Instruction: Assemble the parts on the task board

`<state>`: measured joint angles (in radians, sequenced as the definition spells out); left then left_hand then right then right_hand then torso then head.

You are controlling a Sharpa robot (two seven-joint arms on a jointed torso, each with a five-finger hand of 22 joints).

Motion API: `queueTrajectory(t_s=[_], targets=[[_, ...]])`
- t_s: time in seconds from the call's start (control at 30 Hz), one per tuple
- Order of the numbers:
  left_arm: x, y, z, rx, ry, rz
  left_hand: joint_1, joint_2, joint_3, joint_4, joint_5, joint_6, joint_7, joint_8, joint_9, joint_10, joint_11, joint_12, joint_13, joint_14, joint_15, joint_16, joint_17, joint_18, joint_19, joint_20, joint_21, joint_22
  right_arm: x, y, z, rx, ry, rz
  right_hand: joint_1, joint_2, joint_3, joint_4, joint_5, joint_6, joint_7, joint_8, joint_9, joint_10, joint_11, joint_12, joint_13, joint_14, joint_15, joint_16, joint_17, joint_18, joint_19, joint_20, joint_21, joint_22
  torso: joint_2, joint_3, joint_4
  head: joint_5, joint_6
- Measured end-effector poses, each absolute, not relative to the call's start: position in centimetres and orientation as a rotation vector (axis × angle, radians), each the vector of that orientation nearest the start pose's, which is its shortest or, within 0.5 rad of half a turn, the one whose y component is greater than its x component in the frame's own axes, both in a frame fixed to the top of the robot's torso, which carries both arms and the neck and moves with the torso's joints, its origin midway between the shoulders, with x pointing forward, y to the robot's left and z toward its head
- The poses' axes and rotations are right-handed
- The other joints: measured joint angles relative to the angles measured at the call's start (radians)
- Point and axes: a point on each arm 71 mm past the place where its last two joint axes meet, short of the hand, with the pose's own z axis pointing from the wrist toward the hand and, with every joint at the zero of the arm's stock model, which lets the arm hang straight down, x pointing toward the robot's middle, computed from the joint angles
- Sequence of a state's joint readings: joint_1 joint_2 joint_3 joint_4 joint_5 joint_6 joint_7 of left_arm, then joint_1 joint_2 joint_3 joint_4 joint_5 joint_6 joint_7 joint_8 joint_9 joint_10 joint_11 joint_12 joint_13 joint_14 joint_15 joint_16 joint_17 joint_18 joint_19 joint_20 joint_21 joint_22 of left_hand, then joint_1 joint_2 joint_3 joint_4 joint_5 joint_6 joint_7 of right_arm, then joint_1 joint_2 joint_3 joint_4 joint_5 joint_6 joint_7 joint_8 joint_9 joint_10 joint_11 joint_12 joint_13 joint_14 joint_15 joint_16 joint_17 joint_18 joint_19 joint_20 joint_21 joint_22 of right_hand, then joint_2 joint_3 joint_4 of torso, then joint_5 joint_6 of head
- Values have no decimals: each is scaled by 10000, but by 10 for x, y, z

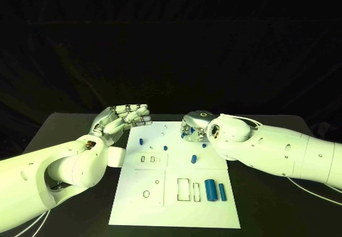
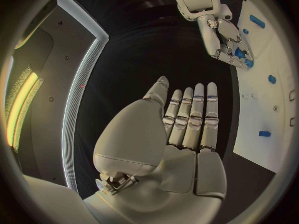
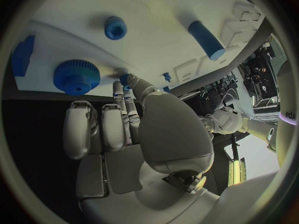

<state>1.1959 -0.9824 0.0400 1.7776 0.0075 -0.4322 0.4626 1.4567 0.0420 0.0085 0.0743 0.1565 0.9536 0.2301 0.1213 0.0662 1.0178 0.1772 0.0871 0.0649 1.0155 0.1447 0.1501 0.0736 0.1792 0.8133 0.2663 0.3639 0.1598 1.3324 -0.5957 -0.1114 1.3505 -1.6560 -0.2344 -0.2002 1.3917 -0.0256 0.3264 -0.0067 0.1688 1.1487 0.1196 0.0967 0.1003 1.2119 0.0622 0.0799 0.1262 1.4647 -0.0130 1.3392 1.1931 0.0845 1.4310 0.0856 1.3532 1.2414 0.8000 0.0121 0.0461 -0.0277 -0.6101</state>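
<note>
The white task board (image 1: pixel 174 173) lies mid-table. My right hand (image 1: pixel 196 129) hovers over its far edge. In the right wrist view the thumb and a fingertip (image 3: pixel 127 92) pinch a small blue part (image 3: pixel 125 78) just above the board, beside a blue gear (image 3: pixel 76 76). Near them are a blue round piece (image 3: pixel 115 27) and a blue cylinder (image 3: pixel 206 37). My left hand (image 1: pixel 125 118) hangs by the board's far left corner. Its fingers (image 2: pixel 193 119) are straight and hold nothing.
Small blue parts (image 1: pixel 141 141), (image 1: pixel 165 147), (image 1: pixel 193 158) stand on the board's middle. A thick blue cylinder (image 1: pixel 211 190) and a thinner one (image 1: pixel 222 192) lie near its front right, beside empty slots (image 1: pixel 184 189). Black table (image 1: pixel 271 207) surrounds the board.
</note>
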Motion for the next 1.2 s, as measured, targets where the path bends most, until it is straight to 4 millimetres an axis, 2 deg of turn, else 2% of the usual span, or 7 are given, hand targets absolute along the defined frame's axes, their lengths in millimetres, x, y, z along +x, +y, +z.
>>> queueTrajectory(t_s=[0.2,0.3,0.4,0.53,0.8,1.2], targets=[[451,212,-127,-10734,12639,-16238,-10,10,0,0,0,0,0,-19,0,0,0,0,0,0,0,0,0,0,0,0,0,0,524,-114,-147,-4079,15125,5080,51,-52,104,-77,68,38,37,62,1,34,9,1,14,36,-36,-1,5,0,0,1,41,47,23,0,23,-49,102],[451,212,-127,-10748,12635,-16229,-10,10,29,29,0,0,0,-37,0,0,0,0,0,0,0,0,0,0,0,0,0,-9,525,-110,-145,-3999,14729,5162,73,-80,178,-128,252,39,36,62,2,48,23,-7,14,36,-36,41,26,-133,-1,0,114,142,31,-2,35,-120,160],[451,212,-127,-10761,12630,-16222,-9,10,29,29,0,0,0,-37,0,0,0,0,0,0,0,0,1,-1,0,0,0,-8,527,-105,-142,-3928,14278,5251,32,-125,183,-132,347,42,33,62,4,48,23,-8,14,36,-36,42,38,-156,22,-23,116,198,37,-7,40,-144,193],[452,212,-127,-10775,12629,-16226,-9,11,29,29,0,0,0,-37,0,0,0,0,0,0,0,0,1,0,0,0,0,-8,529,-98,-139,-3866,13794,5354,8,-151,242,-190,353,61,14,62,5,48,23,-11,14,36,-35,41,56,-156,36,-37,147,232,52,-1,45,-103,187],[452,210,-127,-10782,12636,-16254,-8,11,29,29,0,0,-1,-37,0,0,0,0,0,0,0,-38,1,1,0,0,0,-8,534,-85,-141,-3774,13398,5421,-47,-232,300,-140,356,76,-1,62,10,49,22,-29,20,36,-35,79,55,-155,36,-37,165,258,87,-1,102,-90,129],[453,209,-123,-10690,12587,-16324,-5,14,29,29,0,0,-1,-37,1,0,0,0,0,0,0,-38,2,-1,0,0,-1,-7,539,-82,-151,-3575,13488,5344,-73,-280,316,-124,357,88,-17,49,92,50,21,-47,80,36,-34,79,53,-156,36,-36,165,257,146,-19,154,-102,113]])
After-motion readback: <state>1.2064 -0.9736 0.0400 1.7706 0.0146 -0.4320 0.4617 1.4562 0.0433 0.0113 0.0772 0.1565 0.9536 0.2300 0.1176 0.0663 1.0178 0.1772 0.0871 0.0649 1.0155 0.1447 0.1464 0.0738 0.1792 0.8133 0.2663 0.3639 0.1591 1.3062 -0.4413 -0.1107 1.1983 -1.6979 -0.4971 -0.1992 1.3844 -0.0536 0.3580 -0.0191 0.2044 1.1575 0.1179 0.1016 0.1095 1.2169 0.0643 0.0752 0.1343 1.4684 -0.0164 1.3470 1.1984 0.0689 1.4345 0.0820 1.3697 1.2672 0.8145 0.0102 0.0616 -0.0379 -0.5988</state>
